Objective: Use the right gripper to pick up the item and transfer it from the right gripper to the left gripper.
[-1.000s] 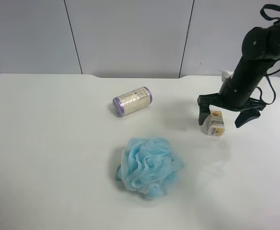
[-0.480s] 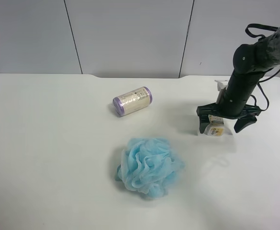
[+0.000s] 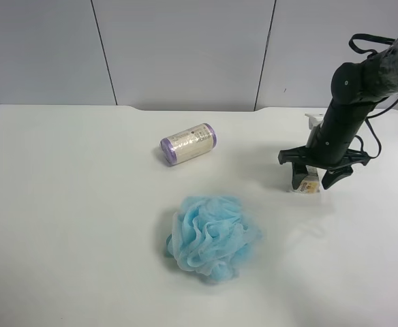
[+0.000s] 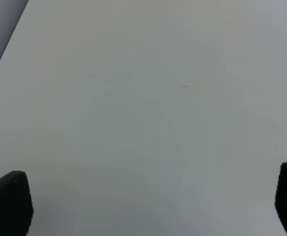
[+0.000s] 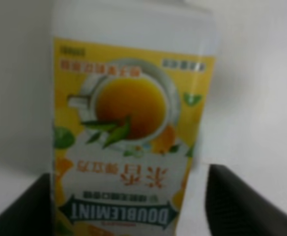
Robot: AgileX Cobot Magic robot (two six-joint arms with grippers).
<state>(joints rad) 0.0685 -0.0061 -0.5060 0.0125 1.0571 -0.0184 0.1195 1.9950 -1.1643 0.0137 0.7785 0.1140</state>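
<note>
The small white box with orange fruit picture [image 3: 309, 182] sits on the white table [image 3: 83, 204] between the right gripper [image 3: 311, 184] fingers. Whether they pinch it, we cannot tell. The left gripper [image 4: 148, 201] is spread wide. We think uneven contact may tip the box.

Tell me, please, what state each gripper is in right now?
Left gripper: open, empty.
Right gripper: around the box; grip cannot be told.

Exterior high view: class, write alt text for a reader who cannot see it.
The tool of a black robot arm straddles a small white box with orange print on a white table, at the picture's right. A blue mesh sponge sits near the centre, and a cream cylinder with purple ends lies behind it.
</note>
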